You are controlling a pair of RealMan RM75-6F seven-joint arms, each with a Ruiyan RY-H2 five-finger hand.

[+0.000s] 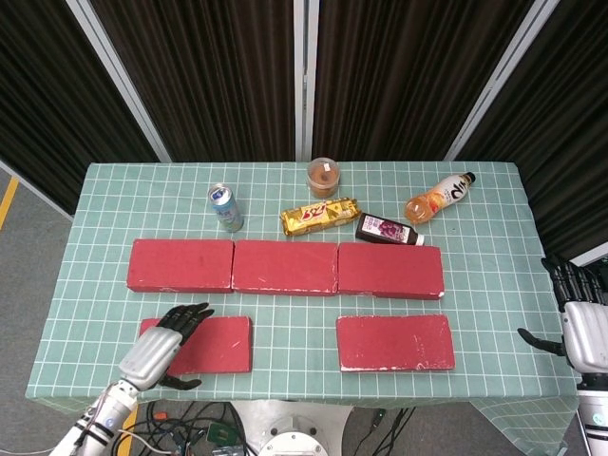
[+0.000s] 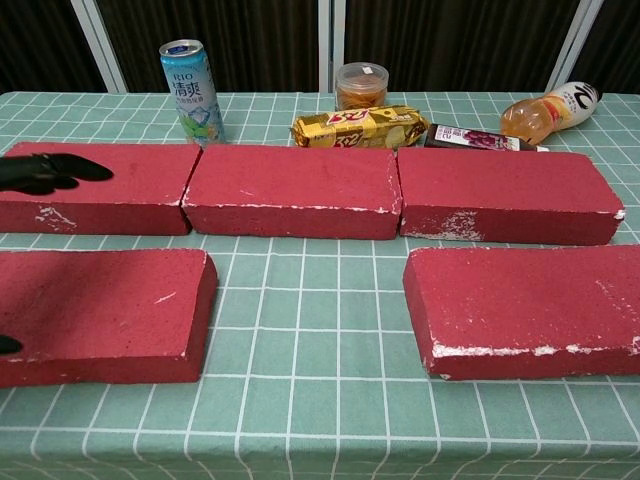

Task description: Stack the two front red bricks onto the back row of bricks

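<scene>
In the head view, the left hand (image 1: 157,349) is seen with fingers spread and holding nothing over the left end of the front left brick (image 1: 214,344), while the right hand (image 1: 581,323) is held apart-fingered and empty off the right edge of the green grid-patterned table (image 1: 285,180), before dark curtains. The front right brick (image 1: 394,341) lies just before the back row of bricks (image 1: 285,267). In the chest view, only dark fingertips (image 2: 55,171) of the left hand are shown at the left edge, and white chipping is visible along the red bricks' edges.

A lab: gridded table cover (image 1: 475,199), dark curtains (image 1: 218,76), floor cables (image 1: 190,427).
</scene>
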